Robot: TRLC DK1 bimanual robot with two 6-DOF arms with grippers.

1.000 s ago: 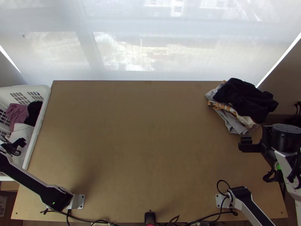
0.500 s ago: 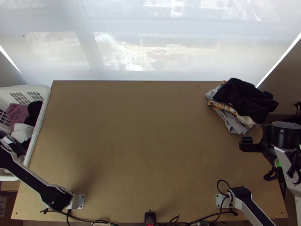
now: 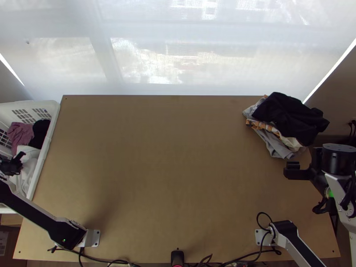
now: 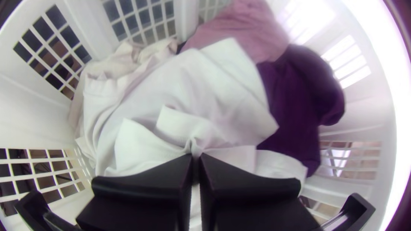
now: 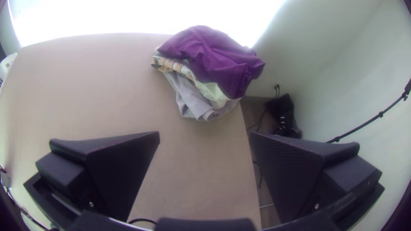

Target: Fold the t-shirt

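Observation:
My left gripper point(image 3: 17, 161) is over the basket at the left in the top view. In the left wrist view the left gripper point(image 4: 195, 159) is shut on a pinched bit of a white cloth point(image 4: 184, 90), which lies bunched inside the basket; whether it is a t-shirt I cannot tell. At the table's right side my right gripper point(image 3: 291, 171) stands near the clothes pile, and in the right wrist view the right gripper point(image 5: 204, 137) is open with nothing between its fingers.
The white basket point(image 3: 50, 133) stands at the table's left edge, also holding mauve cloth point(image 3: 20, 133) and dark cloth point(image 3: 40, 132). A pile of folded clothes, dark one on top point(image 3: 289, 116), sits at the table's point(image 3: 169, 169) back right corner.
The left gripper has shifted within the basket area, and the white cloth there has changed shape. The right arm has hardly moved.

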